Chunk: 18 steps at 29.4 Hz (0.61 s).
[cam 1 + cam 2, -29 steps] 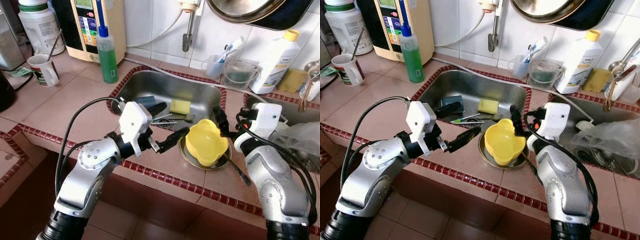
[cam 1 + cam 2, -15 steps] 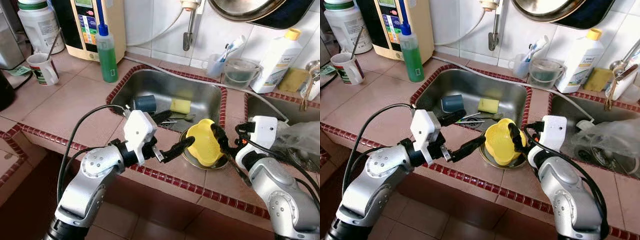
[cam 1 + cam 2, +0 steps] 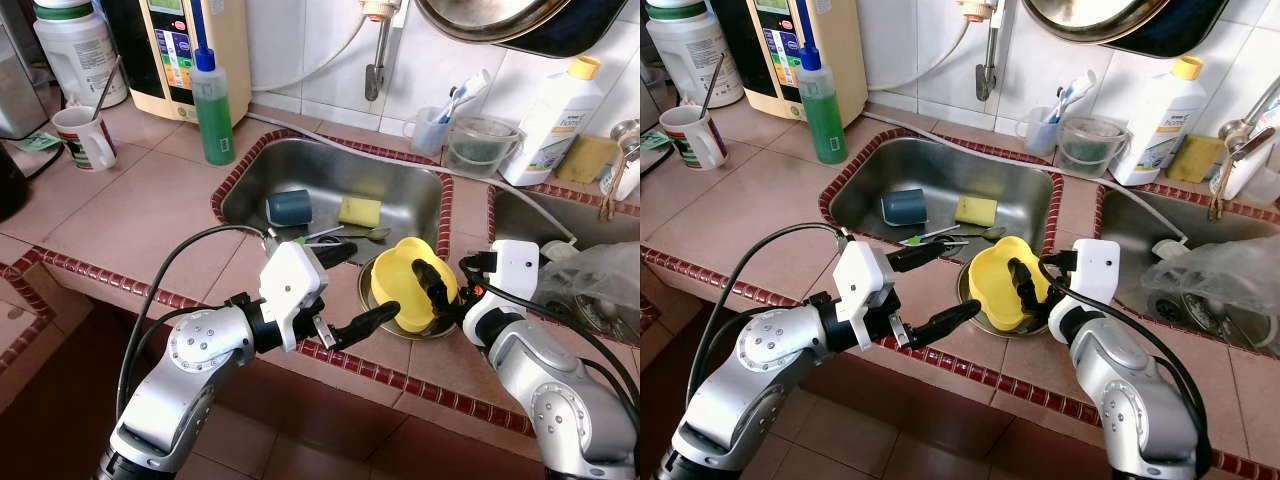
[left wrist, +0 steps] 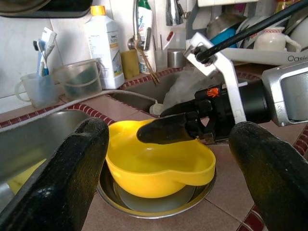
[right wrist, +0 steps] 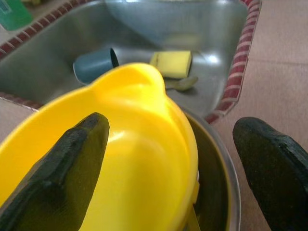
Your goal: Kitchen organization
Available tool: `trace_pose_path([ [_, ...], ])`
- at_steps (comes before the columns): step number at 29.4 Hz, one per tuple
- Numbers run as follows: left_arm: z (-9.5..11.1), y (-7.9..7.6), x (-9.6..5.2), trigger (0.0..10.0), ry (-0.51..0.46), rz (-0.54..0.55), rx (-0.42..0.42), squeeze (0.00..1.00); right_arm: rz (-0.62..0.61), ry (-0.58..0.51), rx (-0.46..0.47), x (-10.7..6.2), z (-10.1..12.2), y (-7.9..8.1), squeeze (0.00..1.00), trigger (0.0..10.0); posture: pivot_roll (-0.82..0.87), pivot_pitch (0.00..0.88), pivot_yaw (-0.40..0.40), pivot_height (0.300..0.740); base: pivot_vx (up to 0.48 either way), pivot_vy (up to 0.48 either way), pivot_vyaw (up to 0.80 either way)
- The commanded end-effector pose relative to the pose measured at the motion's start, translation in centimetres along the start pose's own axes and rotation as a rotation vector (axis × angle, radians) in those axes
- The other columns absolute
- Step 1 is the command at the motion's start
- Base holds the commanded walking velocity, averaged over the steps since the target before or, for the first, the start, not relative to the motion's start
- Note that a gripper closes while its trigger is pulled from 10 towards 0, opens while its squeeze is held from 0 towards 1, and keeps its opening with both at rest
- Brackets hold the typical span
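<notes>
A yellow bowl sits in a shallow metal dish on the tiled counter, at the sink's front edge. My right gripper is open and straddles the bowl's right rim: one finger reaches inside the bowl, the other stays outside over the counter, beyond the dish. My left gripper is open just left of the bowl, pointing at it. The bowl lies ahead, between the two left fingers, and neither touches it.
The sink holds a blue cup, a yellow sponge and some cutlery. A green soap bottle and a mug stand at the back left. A white bottle stands at the back right, a plastic bag on the right.
My right gripper has come down and toward me, and one finger now reaches into the yellow bowl. My left gripper has dropped lower, toward the counter's front edge.
</notes>
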<state>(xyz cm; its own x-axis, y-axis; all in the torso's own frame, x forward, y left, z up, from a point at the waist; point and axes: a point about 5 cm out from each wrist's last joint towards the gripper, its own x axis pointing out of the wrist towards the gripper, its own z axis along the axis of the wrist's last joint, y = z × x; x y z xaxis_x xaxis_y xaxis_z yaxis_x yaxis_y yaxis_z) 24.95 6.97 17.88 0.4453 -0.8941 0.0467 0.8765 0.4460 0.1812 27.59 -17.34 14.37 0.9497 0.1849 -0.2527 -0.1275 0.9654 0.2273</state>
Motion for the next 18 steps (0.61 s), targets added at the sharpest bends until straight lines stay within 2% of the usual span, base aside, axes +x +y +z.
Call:
trace_pose_path([
  [1,0.2,-0.4,0.1,10.0,-0.005,-0.016,0.013,0.0,-0.006,0.017,0.015,0.2,0.0,-0.2,0.0,10.0,0.03,0.065,-0.06,0.74,0.0,0.0,0.0],
  [4,0.2,-0.5,0.1,10.0,-0.005,-0.014,0.011,0.0,-0.005,0.024,0.032,0.4,-0.1,-0.3,0.0,10.0,0.04,0.065,-0.061,0.74,0.0,0.0,0.0],
  [5,0.2,-0.5,0.1,10.0,-0.005,-0.013,0.011,0.0,-0.003,0.027,0.041,0.5,-0.1,-0.3,0.0,9.3,0.04,0.065,-0.062,0.74,0.0,0.0,0.0],
  [8,0.2,-0.5,0.1,10.0,-0.006,-0.012,0.013,0.0,-0.006,0.035,0.054,0.7,-0.2,-0.3,0.0,9.1,0.04,0.063,-0.063,0.74,0.0,0.0,0.0],
  [9,0.2,-0.5,0.1,10.0,-0.007,-0.01,0.012,0.0,-0.007,0.034,0.062,0.8,-0.2,-0.3,0.0,5.6,0.04,0.063,-0.063,0.74,0.0,0.0,0.0],
  [10,0.3,-0.5,0.1,10.0,-0.008,-0.01,0.012,0.0,-0.009,0.036,0.067,0.9,-0.2,-0.3,0.0,3.5,0.04,0.063,-0.063,0.74,0.0,0.0,0.0],
  [11,0.3,-0.5,0.1,10.0,-0.008,-0.009,0.013,0.0,-0.012,0.04,0.073,1.0,-0.2,-0.4,0.0,3.3,0.04,0.064,-0.066,0.74,0.0,0.0,0.0],
  [13,0.3,-0.5,0.1,10.0,-0.01,-0.006,0.012,0.0,-0.013,0.042,0.074,1.1,-0.2,-0.4,0.0,1.4,0.04,0.065,-0.067,0.74,0.0,0.0,0.0],
  [14,0.3,-0.5,0.2,10.0,-0.011,-0.005,0.012,0.0,-0.012,0.042,0.074,1.2,-0.1,-0.4,0.0,1.4,0.04,0.065,-0.067,0.74,0.0,0.0,0.0],
  [16,0.3,-0.6,0.2,10.0,-0.013,-0.002,0.011,0.0,-0.014,0.041,0.078,1.3,0.0,-0.5,0.0,0.0,0.05,0.071,-0.069,0.74,0.0,0.0,0.0],
  [18,0.4,-0.5,0.2,10.0,-0.015,0.003,0.008,0.0,-0.012,0.036,0.091,1.4,0.1,-0.5,0.0,0.0,0.05,0.073,-0.07,0.74,0.0,0.0,0.0],
])
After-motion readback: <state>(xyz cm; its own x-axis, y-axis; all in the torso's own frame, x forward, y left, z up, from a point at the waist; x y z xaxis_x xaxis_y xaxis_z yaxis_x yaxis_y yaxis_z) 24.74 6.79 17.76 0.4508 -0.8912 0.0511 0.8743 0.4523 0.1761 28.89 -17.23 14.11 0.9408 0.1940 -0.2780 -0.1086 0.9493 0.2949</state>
